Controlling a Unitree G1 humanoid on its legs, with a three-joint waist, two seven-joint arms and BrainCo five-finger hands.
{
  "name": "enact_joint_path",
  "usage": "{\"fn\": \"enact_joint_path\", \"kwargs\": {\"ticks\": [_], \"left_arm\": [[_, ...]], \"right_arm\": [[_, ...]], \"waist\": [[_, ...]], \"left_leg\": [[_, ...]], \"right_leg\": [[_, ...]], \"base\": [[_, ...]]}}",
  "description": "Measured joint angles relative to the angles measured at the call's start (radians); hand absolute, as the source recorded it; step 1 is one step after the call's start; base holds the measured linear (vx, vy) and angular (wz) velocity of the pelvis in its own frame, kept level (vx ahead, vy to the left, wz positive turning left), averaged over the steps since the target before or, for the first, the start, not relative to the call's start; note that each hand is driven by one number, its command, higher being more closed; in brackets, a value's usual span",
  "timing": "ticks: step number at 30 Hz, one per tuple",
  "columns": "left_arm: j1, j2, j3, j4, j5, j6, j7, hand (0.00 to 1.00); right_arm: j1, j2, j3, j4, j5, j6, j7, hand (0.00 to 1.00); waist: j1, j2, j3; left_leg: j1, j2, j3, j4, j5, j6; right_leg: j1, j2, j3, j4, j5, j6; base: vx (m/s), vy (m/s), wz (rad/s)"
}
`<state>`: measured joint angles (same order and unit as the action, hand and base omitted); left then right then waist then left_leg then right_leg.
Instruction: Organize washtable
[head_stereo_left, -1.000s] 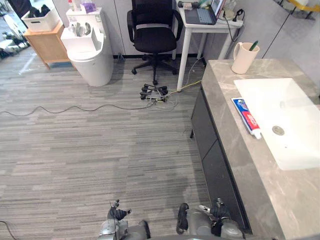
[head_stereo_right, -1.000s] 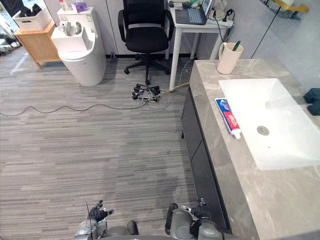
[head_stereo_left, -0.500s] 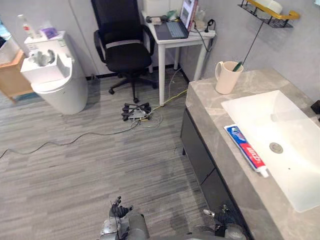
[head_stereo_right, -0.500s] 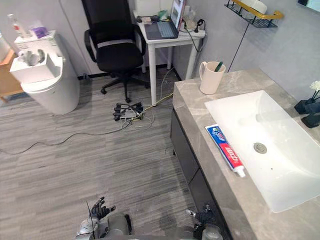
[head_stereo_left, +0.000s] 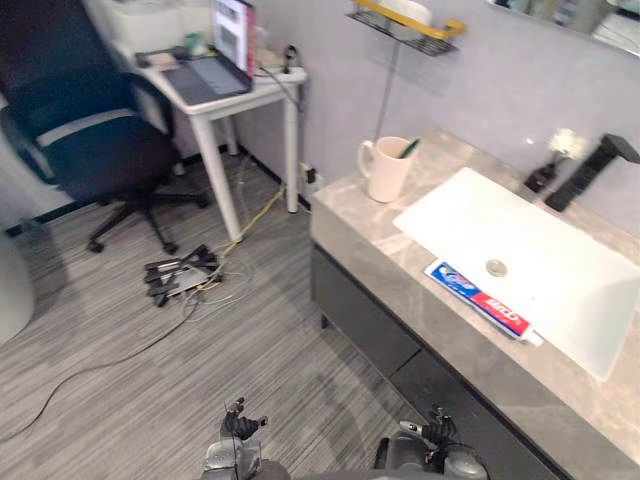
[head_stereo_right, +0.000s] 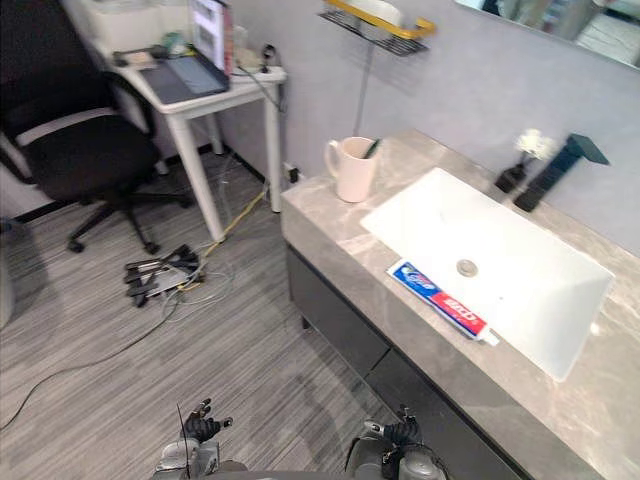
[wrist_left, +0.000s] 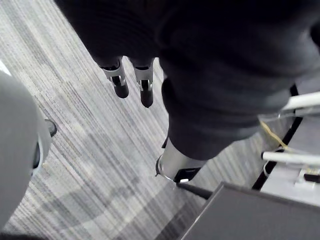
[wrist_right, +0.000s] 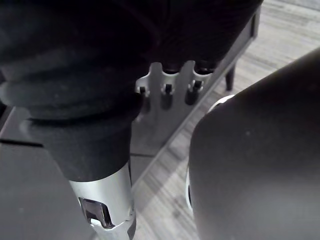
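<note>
Left eye view | toothpaste tube (head_stereo_left: 483, 302) lay on the grey counter (head_stereo_left: 370, 240), along the white basin's (head_stereo_left: 530, 250) near edge | cup (head_stereo_left: 385, 168) holding a toothbrush (head_stereo_left: 408, 148) stood beside the basin | left hand (head_stereo_left: 238, 428) and right hand (head_stereo_left: 432, 432) hung low over the floor (head_stereo_left: 150, 380), fingers loosely straight, holding nothing

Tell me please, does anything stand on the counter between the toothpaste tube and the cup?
Nothing visible does. The toothpaste tube lies along the front edge of the sink, and the counter from it to the cup is bare stone.
</note>
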<state>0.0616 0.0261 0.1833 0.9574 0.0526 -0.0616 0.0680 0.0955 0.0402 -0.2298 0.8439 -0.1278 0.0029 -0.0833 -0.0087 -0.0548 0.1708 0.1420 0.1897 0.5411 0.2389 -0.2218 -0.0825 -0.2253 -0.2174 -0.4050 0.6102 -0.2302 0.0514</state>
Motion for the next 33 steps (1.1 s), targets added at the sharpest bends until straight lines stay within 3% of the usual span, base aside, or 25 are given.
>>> {"fn": "enact_joint_path", "kwargs": {"ticks": [1,2,3,5,8,9,11,13,15,16,17,18,19,23,29,33], "left_arm": [[-0.008,0.007,-0.012,0.018,0.000,0.001,-0.001,0.00],[-0.020,0.009,-0.026,0.038,0.001,0.006,-0.002,0.00],[-0.018,-0.007,-0.043,0.045,0.008,0.008,-0.006,0.00],[-0.020,-0.033,-0.050,0.050,0.032,0.008,-0.007,0.00],[-0.022,-0.049,-0.061,0.013,0.041,0.007,-0.025,0.00],[-0.010,-0.053,-0.056,-0.009,0.041,0.007,-0.025,0.00],[0.001,-0.054,-0.056,-0.037,0.039,0.007,-0.025,0.00],[0.006,-0.054,-0.055,-0.056,0.032,0.004,-0.022,0.00],[0.010,-0.054,-0.050,-0.065,0.026,-0.003,-0.021,0.00],[0.010,-0.055,-0.039,-0.066,0.023,-0.009,-0.019,0.00],[0.016,-0.064,-0.031,-0.067,0.016,-0.011,-0.016,0.00],[0.015,-0.052,-0.032,-0.064,0.016,-0.012,-0.014,0.00],[0.012,-0.043,-0.032,-0.062,0.017,-0.013,-0.005,0.00],[0.007,-0.038,-0.032,-0.043,0.020,-0.014,-0.002,0.00],[0.008,-0.042,-0.032,-0.007,0.006,-0.014,0.000,0.00],[0.007,-0.057,-0.014,0.007,-0.006,-0.014,0.003,0.00]], "right_arm": [[-0.010,-0.005,0.006,0.018,0.000,0.001,0.000,0.00],[-0.029,-0.022,0.009,0.044,-0.001,0.000,0.002,0.00],[-0.027,-0.034,-0.012,0.040,0.005,-0.009,0.002,0.00],[-0.027,-0.039,-0.043,0.035,0.006,-0.017,0.001,0.00],[-0.016,-0.038,-0.073,0.033,0.020,0.001,-0.002,0.00],[-0.016,-0.038,-0.068,0.032,0.024,0.016,-0.003,0.00],[-0.009,-0.038,-0.066,0.029,0.031,0.020,-0.002,0.00],[0.002,-0.035,-0.066,0.024,0.040,0.011,-0.003,0.00],[0.006,-0.034,-0.065,0.022,0.041,0.005,-0.003,0.00],[0.010,-0.033,-0.056,0.008,0.041,0.003,-0.005,0.00],[0.011,-0.036,-0.044,0.001,0.040,-0.001,-0.005,0.00],[0.011,-0.032,-0.045,0.004,0.044,0.002,-0.009,0.00],[0.014,-0.016,-0.043,0.004,0.042,0.001,-0.010,0.00],[0.034,0.000,-0.025,0.008,0.039,0.003,-0.009,0.00],[0.030,-0.011,-0.028,0.041,0.044,0.002,-0.010,0.00],[0.026,-0.027,-0.053,0.060,0.063,0.001,-0.010,0.00]], "waist": [[-0.003,0.000,0.000],[-0.003,0.025,0.006],[-0.014,0.061,0.006],[-0.032,0.086,0.003],[-0.031,0.093,0.010],[-0.024,0.090,0.016],[-0.012,0.098,0.018],[0.001,0.096,0.018],[0.005,0.094,0.017],[0.012,0.095,0.015],[0.026,0.096,0.012],[0.021,0.097,0.007],[0.002,0.056,-0.012],[0.004,0.034,-0.025],[0.018,0.040,-0.055],[0.021,0.068,-0.064]], "left_leg": [[0.004,-0.007,-0.001,-0.004,0.001,-0.002],[0.023,-0.005,-0.017,-0.023,0.009,-0.009],[0.036,0.001,-0.033,-0.033,0.025,-0.026],[0.059,0.006,-0.061,-0.003,0.048,-0.030],[-0.023,0.091,-0.135,0.354,0.086,-0.079],[-0.094,0.136,-0.178,0.539,0.104,-0.082],[-0.174,0.144,-0.229,0.675,0.032,-0.052],[-0.218,0.105,-0.278,0.568,-0.002,-0.014],[-0.222,0.049,-0.379,0.404,-0.005,-0.010],[-0.212,0.004,-0.486,0.265,-0.002,-0.014],[-0.213,-0.026,-0.574,0.184,-0.004,-0.055],[-0.215,-0.040,-0.564,0.181,-0.014,-0.041],[-0.215,-0.054,-0.546,0.182,-0.023,-0.030],[-0.196,-0.085,-0.484,0.206,-0.047,-0.006],[-0.095,-0.101,-0.391,0.095,-0.042,0.014],[-0.054,-0.100,-0.382,0.041,-0.028,0.020]], "right_leg": [[0.009,0.018,-0.055,-0.089,-0.006,-0.067],[0.038,0.056,-0.059,-0.134,0.009,-0.114],[0.055,0.080,-0.047,-0.159,0.014,-0.123],[0.092,0.086,-0.042,-0.166,0.006,-0.121],[0.206,0.118,-0.033,-0.246,-0.003,-0.108],[0.244,0.139,-0.003,-0.272,-0.006,-0.110],[0.278,0.156,0.065,-0.285,-0.024,-0.112],[0.288,0.161,0.138,-0.289,-0.026,-0.107],[0.285,0.161,0.201,-0.274,-0.037,-0.089],[0.261,0.164,0.255,-0.243,-0.048,-0.069],[0.223,0.173,0.311,-0.196,-0.063,-0.041],[0.211,0.170,0.331,-0.183,-0.068,-0.033],[0.202,0.151,0.344,-0.197,-0.056,-0.008],[0.206,0.126,0.412,-0.226,-0.045,0.013],[0.242,0.111,0.487,-0.308,-0.008,0.043],[0.274,0.113,0.485,-0.355,0.019,0.045]], "base": [[0.33,-0.127,-1.03],[0.33,-0.131,-0.96],[0.27,-0.088,-0.82],[0.23,-0.080,-0.25],[0.17,-0.077,-0.23],[0.05,0.027,-0.65],[0.06,0.081,-0.93],[0.06,0.135,-1.06],[0.08,0.184,-1.14],[0.13,0.284,-1.42],[0.12,0.291,-1.34],[0.14,0.216,-0.82],[0.19,0.231,-0.40],[0.16,0.185,-0.44],[0.11,0.103,-0.41],[0.02,-0.002,-0.10]]}}
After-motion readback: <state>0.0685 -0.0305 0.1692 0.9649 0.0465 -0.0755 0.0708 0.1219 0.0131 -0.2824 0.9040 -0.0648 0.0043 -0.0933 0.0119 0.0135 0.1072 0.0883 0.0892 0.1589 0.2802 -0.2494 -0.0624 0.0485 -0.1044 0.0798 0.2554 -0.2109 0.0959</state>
